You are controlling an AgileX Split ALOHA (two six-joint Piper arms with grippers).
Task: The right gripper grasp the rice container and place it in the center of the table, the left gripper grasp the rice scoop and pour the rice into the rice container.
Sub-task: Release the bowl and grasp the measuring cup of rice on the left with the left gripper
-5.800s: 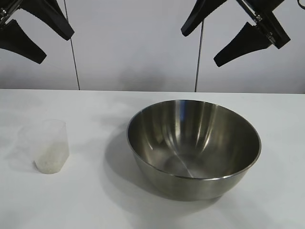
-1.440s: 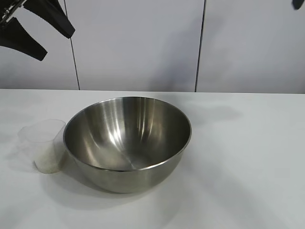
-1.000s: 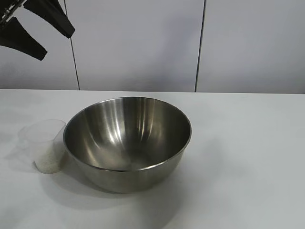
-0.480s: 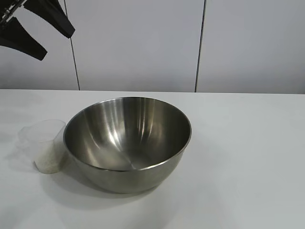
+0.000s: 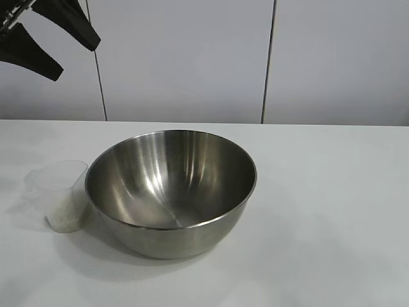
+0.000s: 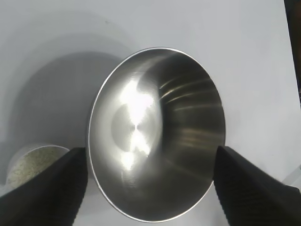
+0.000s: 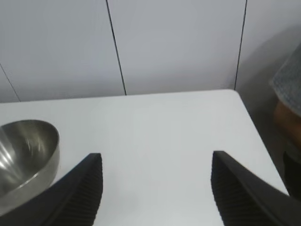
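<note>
The rice container [image 5: 171, 192], a large steel bowl, stands upright and empty on the white table [image 5: 332, 211], a little left of the middle. The rice scoop [image 5: 61, 195], a frosted plastic cup with rice [image 5: 64, 216] in its bottom, stands touching or almost touching the bowl's left side. My left gripper [image 5: 77, 59] hangs open and empty high above the table's left end. In its wrist view [image 6: 150, 149] it looks down on the bowl [image 6: 155, 136] and the scoop [image 6: 33, 160]. My right gripper [image 7: 156, 154] is open and empty, out of the exterior view, over the table right of the bowl [image 7: 23, 150].
A white panelled wall [image 5: 185, 57] stands behind the table. The table's right edge [image 7: 256, 136] shows in the right wrist view, with a grey and brown object [image 7: 287, 108] beyond it. The table's right half [image 5: 332, 192] is bare.
Since the earliest frame the bowl has gone from right of middle to beside the scoop, and the right gripper has left the exterior view. Over the last second nothing has visibly changed.
</note>
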